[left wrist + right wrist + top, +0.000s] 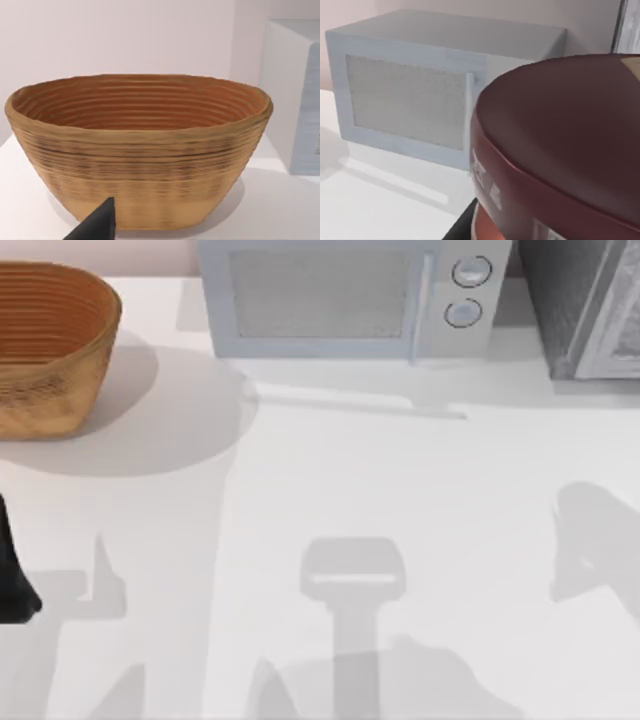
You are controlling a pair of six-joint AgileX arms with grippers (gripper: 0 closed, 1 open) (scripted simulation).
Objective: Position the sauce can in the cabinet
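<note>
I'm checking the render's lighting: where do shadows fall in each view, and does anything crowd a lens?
Top view: soft arm shadows on the table, a round one beside the basket. Left wrist view: faint shadow under the basket. Right wrist view: the sauce can looms close, the microwave behind it.

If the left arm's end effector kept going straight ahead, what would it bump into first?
Most likely the woven basket. In the left wrist view the left end effector's dark fingertip points straight at its side wall, with bare table between. How far off is unclear.
</note>
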